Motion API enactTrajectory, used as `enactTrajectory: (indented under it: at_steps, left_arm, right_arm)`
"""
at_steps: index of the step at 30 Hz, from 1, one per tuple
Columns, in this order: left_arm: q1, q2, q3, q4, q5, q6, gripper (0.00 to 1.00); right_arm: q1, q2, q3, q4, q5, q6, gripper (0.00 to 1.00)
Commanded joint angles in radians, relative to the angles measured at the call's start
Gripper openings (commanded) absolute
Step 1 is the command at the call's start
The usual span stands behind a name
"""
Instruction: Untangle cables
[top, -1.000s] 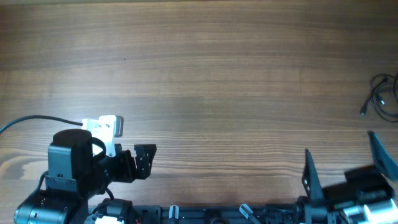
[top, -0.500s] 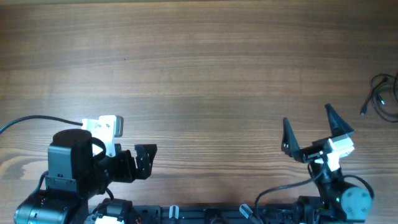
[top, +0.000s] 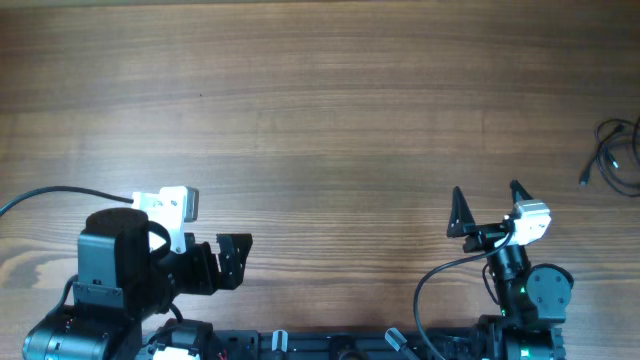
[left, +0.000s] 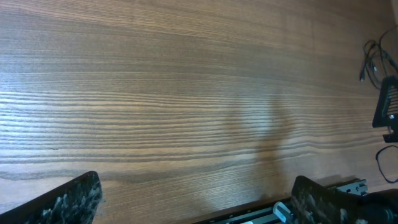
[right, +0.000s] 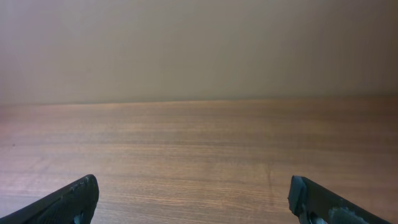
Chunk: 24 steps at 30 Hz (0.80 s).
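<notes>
The thin dark cables (top: 618, 155) lie in a small tangle at the table's far right edge, partly cut off by the frame; they also show in the left wrist view (left: 373, 62) at the top right. My left gripper (top: 232, 258) is open and empty near the front left. My right gripper (top: 488, 208) is open and empty near the front right, well short of the cables. The right wrist view shows only bare wood between its fingers (right: 193, 199).
The wooden table (top: 320, 120) fills the overhead view. The arm bases and a black rail (top: 330, 345) run along the front edge. A thick black robot cable (top: 50, 195) trails off to the left.
My right arm has swung from the front right corner inward and turned upright, fingers now pointing toward the table's far side. The left arm and the cables have not moved.
</notes>
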Motion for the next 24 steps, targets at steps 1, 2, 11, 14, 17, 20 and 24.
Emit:
enactTrajectory:
  at_steps: [1,2,11,14,17,20,24]
  left_arm:
    - [-0.004,-0.005,0.007,-0.003,0.013,0.009,1.00]
    - [-0.004,-0.005,0.007,-0.004,0.013,0.009,1.00]
    - [-0.004,-0.005,0.007,-0.003,0.013,0.009,0.99]
    - [-0.004,-0.005,0.007,0.011,0.013,0.009,0.99]
    - [-0.004,-0.005,0.007,0.036,0.013,0.008,1.00]
    - [-0.004,-0.009,0.007,0.053,0.013,0.009,1.00]
    - [-0.004,-0.071,0.007,0.171,0.090,0.004,1.00]
  right_arm:
    - [0.003,0.010,-0.006,0.002,0.030,0.061,1.00]
    - [0.003,0.018,-0.006,0.002,0.032,0.061,1.00]
    - [0.003,0.025,-0.006,0.003,0.032,0.061,1.00]
    - [0.004,-0.003,-0.006,0.003,0.032,0.061,1.00]
    - [0.003,-0.008,-0.006,0.005,0.032,0.062,1.00]
    - [0.003,-0.008,-0.006,0.005,0.032,0.061,1.00]
    - [0.003,-0.008,-0.006,0.005,0.032,0.061,1.00]
